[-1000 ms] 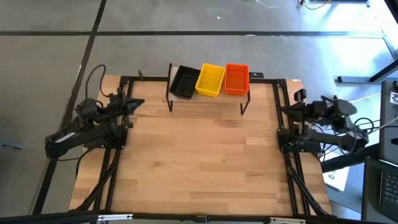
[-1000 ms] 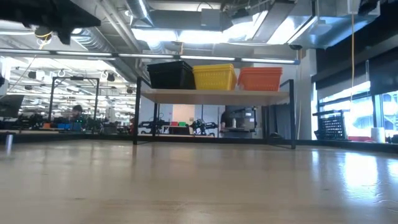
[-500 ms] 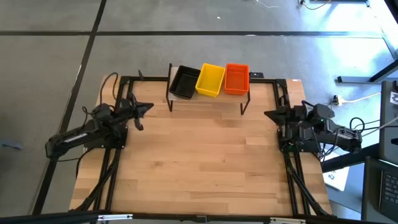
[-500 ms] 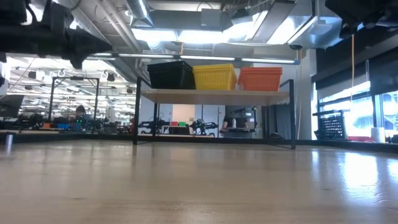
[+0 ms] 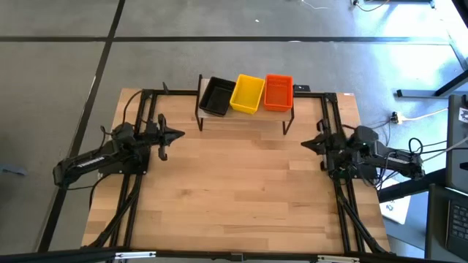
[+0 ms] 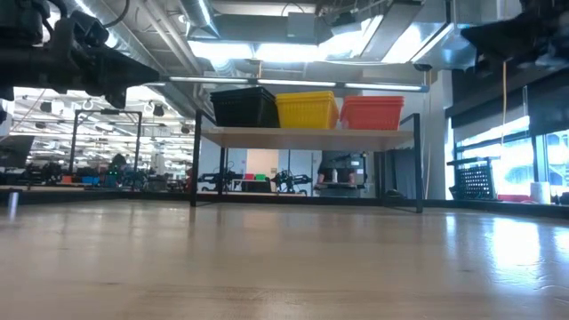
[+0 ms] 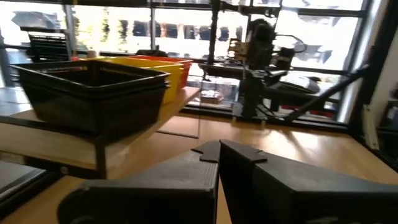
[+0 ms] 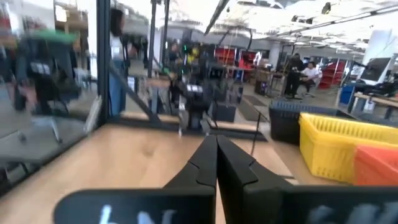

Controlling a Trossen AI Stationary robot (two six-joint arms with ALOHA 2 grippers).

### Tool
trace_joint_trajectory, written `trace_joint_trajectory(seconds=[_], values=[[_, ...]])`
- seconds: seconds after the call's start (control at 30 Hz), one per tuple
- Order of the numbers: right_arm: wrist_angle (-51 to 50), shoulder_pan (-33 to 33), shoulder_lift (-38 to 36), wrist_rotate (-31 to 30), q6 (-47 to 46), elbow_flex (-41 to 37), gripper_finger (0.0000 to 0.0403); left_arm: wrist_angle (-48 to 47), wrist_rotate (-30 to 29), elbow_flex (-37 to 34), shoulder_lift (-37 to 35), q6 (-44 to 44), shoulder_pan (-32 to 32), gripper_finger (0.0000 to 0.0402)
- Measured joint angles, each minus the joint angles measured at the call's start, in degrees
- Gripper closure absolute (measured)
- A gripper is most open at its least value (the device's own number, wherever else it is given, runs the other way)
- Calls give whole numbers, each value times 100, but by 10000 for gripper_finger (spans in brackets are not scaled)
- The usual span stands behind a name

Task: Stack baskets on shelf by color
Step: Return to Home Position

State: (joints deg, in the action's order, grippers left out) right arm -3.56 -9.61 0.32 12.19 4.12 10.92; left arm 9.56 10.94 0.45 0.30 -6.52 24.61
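Observation:
On the light-wood shelf at the table's far edge stand black baskets, yellow baskets and orange baskets, side by side on the plank; the low view shows them as black baskets, yellow baskets and orange baskets. My left gripper is shut and empty at the table's left side, pointing level toward the right. My right gripper is shut and empty at the right side, pointing left. The left wrist view shows my left gripper with the black baskets beyond it.
Black frame rails run along the table's left and right sides under both arms. The wide wooden tabletop lies between the arms. People and workshop furniture show in the room beyond the table.
Both arms have sunk and swung inward from the table's sides: my left gripper has moved toward the table's right, my right gripper toward its left, both tipping toward level. Both have stayed shut. The baskets have not moved.

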Motion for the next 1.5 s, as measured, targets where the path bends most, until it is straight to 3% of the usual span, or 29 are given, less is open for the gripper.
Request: trace_joint_trajectory(seconds=[0.17, 0.5, 0.77, 1.0, 1.5], values=[[2, 0, 0, -8, 528, -382, 403, -2, 175, 0, 0, 0, 2, 401], [573, -2, 12, -37, 522, -1022, 403, -4, 186, 0, 0, -42, 0, 401], [610, -4, 20, -71, 525, -1034, 403, -128, 170, 0, 0, -42, -1, 402], [591, -4, 20, -268, 448, -1034, 397, -144, -180, -1, 2, -42, 2, 401], [584, 0, 20, -252, 382, -1034, 391, -140, -186, -2, 4, -42, 1, 401]])
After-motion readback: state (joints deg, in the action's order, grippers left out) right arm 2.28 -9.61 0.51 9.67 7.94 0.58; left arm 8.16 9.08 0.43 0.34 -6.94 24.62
